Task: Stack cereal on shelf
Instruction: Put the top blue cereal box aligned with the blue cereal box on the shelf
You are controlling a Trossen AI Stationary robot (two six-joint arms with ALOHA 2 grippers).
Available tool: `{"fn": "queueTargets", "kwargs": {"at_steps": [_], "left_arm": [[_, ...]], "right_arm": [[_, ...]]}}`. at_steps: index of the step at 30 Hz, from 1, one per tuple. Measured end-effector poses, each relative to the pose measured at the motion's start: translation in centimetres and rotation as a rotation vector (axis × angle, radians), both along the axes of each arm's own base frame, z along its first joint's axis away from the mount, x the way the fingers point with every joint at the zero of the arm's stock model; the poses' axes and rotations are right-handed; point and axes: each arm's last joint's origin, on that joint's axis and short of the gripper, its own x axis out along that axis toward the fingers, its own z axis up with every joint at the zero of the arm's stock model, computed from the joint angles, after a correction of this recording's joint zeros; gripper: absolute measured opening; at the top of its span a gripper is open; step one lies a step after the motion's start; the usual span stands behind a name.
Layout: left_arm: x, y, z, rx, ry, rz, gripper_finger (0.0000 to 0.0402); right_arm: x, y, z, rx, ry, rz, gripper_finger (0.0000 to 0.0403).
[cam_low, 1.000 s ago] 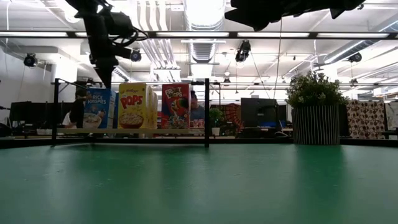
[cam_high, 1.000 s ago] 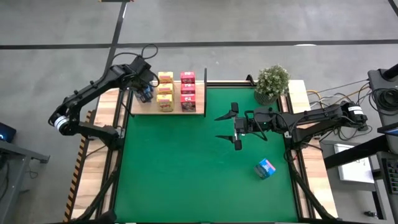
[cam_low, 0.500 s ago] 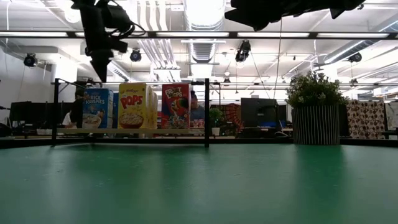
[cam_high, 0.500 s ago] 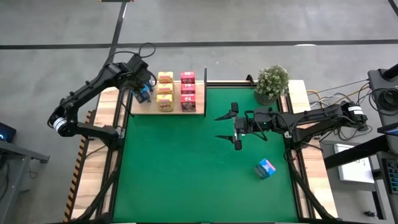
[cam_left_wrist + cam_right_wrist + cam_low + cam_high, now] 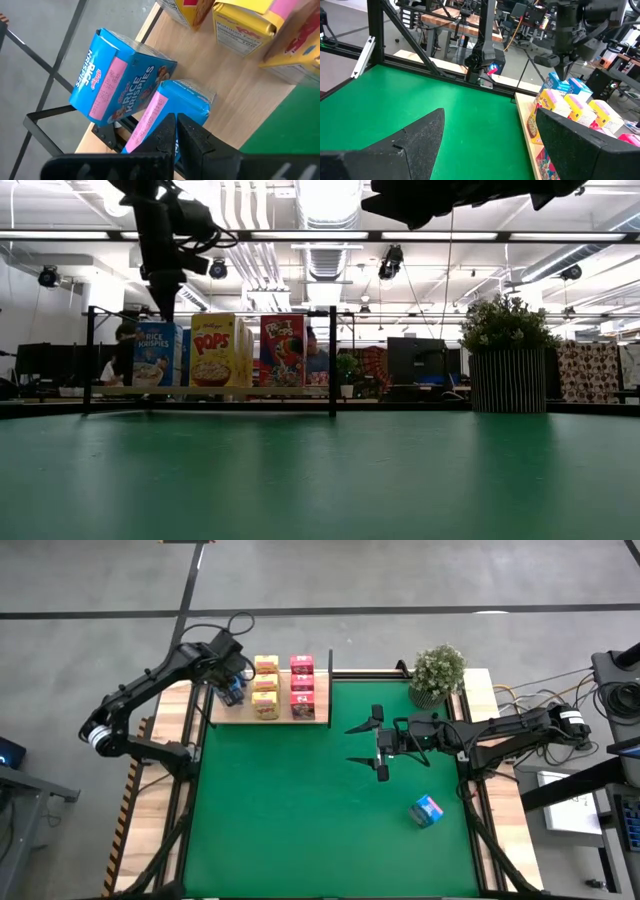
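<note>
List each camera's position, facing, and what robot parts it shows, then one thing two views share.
High: overhead, straight down; both arms, shelf, stray blue box.
Low: table height, level across mat; left gripper above the cereal boxes.
Left wrist: over blue boxes; shut fingers.
Right wrist: across mat; open right gripper.
Shared: shelf boxes in all.

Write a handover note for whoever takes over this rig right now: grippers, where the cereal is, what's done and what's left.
Left gripper: shut, empty, above the two blue boxes at the left end of the shelf; one of them sits tilted.
Right gripper: open, empty, hovering over the green mat, waiting.
Done: three yellow boxes, three pink boxes and two blue ones are on the shelf.
Left: one blue box lies on the mat, on the right arm's side; it needs shelving. The tilted blue box may need straightening.
</note>
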Motion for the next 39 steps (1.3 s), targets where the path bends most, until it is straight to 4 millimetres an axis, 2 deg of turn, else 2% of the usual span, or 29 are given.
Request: {"fn": "queueTargets", "kwargs": {"at_steps": [13, 23, 27, 31, 39], "left_arm": [[0.5, 0.3, -0.1, -0.018, -0.070, 0.007, 0.0000], [0.2, 0.0, 0.8, 0.012, -0.089, 0.021, 0.0000], [-0.3, 0.0, 1.9, 0.104, 0.005, 0.058, 0.0000], [-1.0, -0.1, 2.0, 0.138, 0.134, 0.096, 0.0000], [-1.3, -0.6, 0.1, 0.062, 0.182, 0.110, 0.0000]], "right_arm": [[0.0, 0.0, 0.0, 0.000, 0.000, 0.000, 0.0304], [0.0, 0.0, 0.0, -0.006, 0.000, 0.001, 0.0304], [0.0, 0.0, 0.0, -0.007, 0.000, 0.001, 0.0304], [0.0, 0.0, 0.0, -0.007, 0.001, 0.001, 0.0304], [0.0, 0.0, 0.0, -0.007, 0.002, 0.001, 0.0304]]}}
